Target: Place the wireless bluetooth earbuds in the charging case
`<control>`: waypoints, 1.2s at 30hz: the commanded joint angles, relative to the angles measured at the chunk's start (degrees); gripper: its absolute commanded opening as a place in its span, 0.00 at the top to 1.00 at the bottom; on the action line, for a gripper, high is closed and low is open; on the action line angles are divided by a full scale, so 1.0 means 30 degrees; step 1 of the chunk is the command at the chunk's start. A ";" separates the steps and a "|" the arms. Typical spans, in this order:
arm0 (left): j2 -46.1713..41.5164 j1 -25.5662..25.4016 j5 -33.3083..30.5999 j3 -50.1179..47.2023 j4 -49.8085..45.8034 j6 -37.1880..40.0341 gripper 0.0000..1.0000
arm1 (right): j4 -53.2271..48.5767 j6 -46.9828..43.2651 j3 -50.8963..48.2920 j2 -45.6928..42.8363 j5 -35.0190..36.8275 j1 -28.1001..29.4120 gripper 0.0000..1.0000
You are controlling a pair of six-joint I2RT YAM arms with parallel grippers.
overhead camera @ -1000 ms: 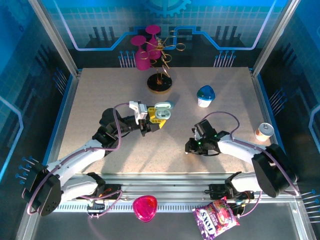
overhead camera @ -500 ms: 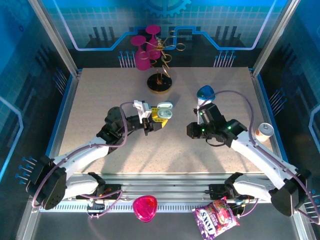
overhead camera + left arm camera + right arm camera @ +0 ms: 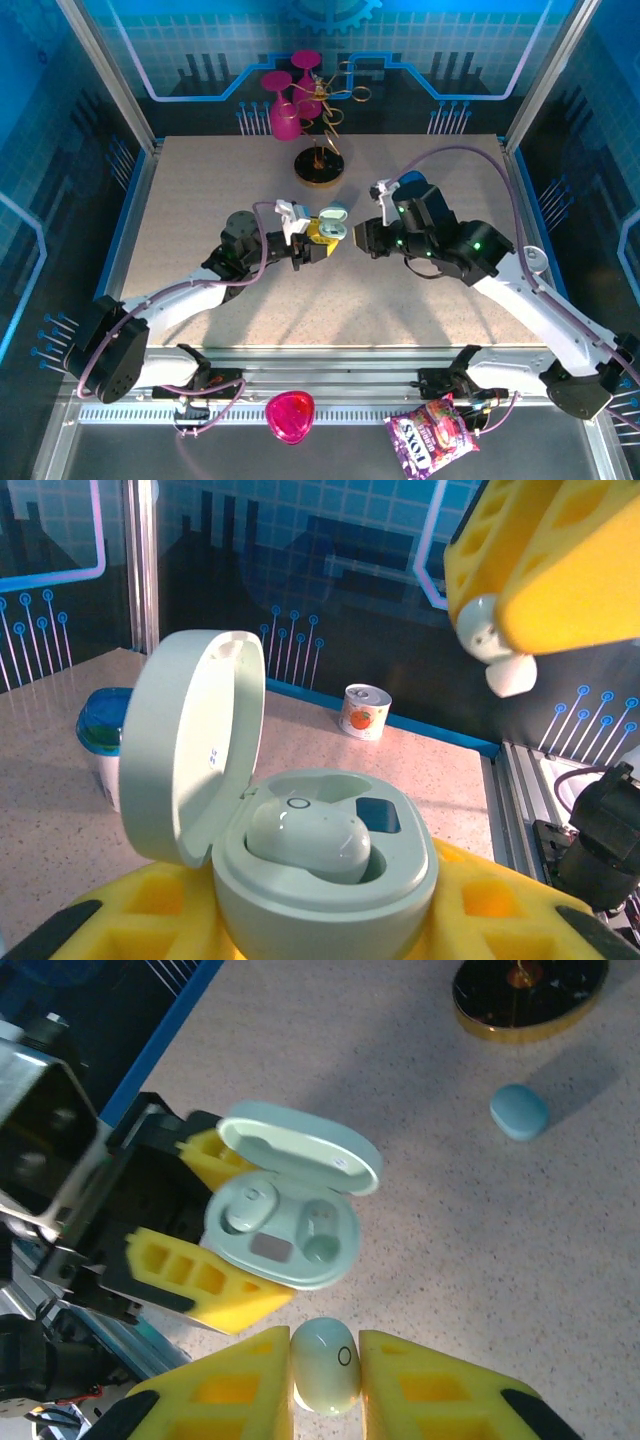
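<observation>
Down at the near rail, a glossy pink rounded plastic dish (image 3: 290, 415) and a purple foil candy bag (image 3: 432, 437) lie in front of the arm bases, the bag's main print large and white. Up onto the speckled beige table (image 3: 200, 190): the left gripper (image 3: 318, 243) has its yellow foam fingers clamped narrow around the base of a pale mint smooth plastic clamshell, the charging case (image 3: 329, 221), lid thrown back. It does not touch the table. Just beside it, facing in, the right gripper (image 3: 325, 1358) pinches a tiny pale mint-white plastic earbud (image 3: 325, 1370) between its own yellow pads. Its jaws are nearly together, and the bud's lower end is just inside the frame edge. The bud is near the case but apart from it. From the left wrist, a second earbud (image 3: 308, 840) sits in one well, its stem buried, and the case's bottom runs out of frame. From the right wrist the neighbouring well looks hollow, its floor hard to make out. Farther on, a small light blue pebble-shaped case (image 3: 520, 1112) rests alone on the table. A blue-lidded white tub (image 3: 411, 184) peeks over the right arm, half covered. An orange-printed can (image 3: 365, 712) stands by the right edge. At the far end sits a black round base with a gold stand (image 3: 320, 165), then magenta stemmed glasses (image 3: 285, 100) tangled with gold wire.
</observation>
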 commanded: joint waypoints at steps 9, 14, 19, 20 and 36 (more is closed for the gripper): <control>-0.0107 0.0149 0.3023 0.1192 0.0730 -0.1515 0.68 | 0.0825 -0.1519 0.1716 0.1522 -0.0725 0.0306 0.80; -0.0242 0.0176 0.3816 0.1327 0.1143 -0.2307 0.68 | 0.0595 -0.2378 0.1676 0.1658 -0.0809 0.0290 0.80; -0.0603 0.0152 0.4045 0.1443 0.0983 -0.2393 0.68 | 0.0227 -0.2688 0.1436 0.1616 -0.0769 0.0296 0.80; -0.0633 0.0157 0.4020 0.1451 0.0924 -0.2410 0.68 | 0.0194 -0.2721 0.1386 0.1609 -0.0849 0.0307 0.80; -0.0503 0.0148 0.3854 0.1570 0.1011 -0.2626 0.68 | -0.0680 -0.3530 0.1065 0.1466 -0.1468 0.0411 0.81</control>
